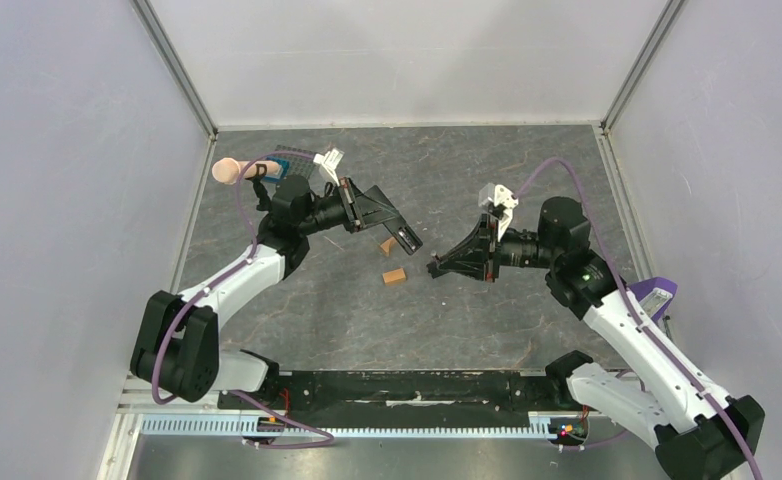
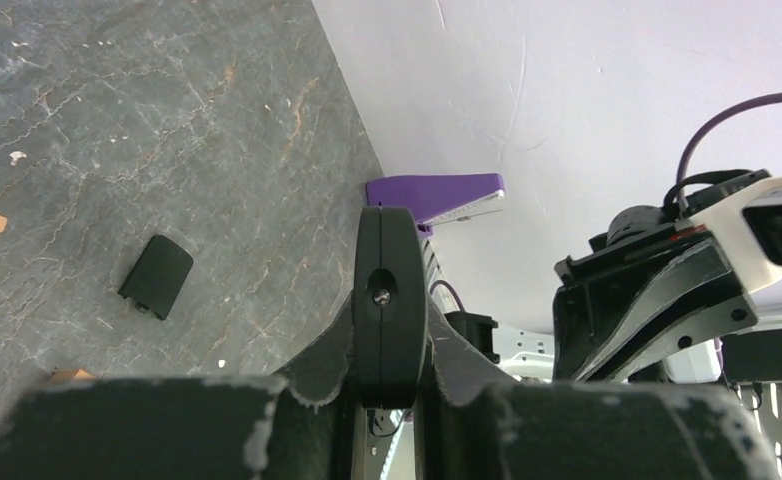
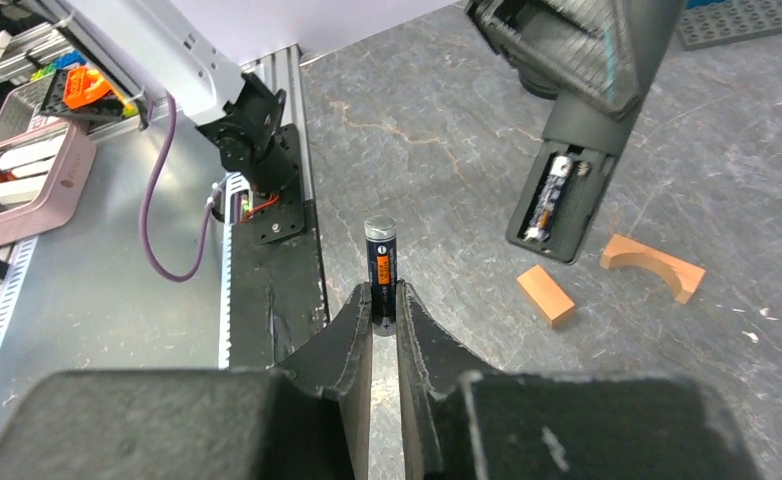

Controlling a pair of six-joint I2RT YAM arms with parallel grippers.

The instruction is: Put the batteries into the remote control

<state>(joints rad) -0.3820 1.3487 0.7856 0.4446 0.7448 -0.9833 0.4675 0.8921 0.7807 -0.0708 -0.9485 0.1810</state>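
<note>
Remote [image 3: 565,195] clamped near its middle in left gripper [image 2: 390,345], hanging steeply tilted. Lower end just above and beyond block [image 3: 545,295], on the side away from the arm bases. Open bay turned toward right gripper [image 3: 384,305]; first battery [image 3: 544,205] seated in one slot, slot alongside seemingly vacant. Right gripper clenched on lower end of second battery [image 3: 380,262], upright, beside block on right arm's side, near remote but apart from it. Second battery's long axis roughly in line with bay. Likely needed: short carry past block, slight tilt to match vacant slot. Right arm nearer for insertion; left arm only steadying remote.
</note>
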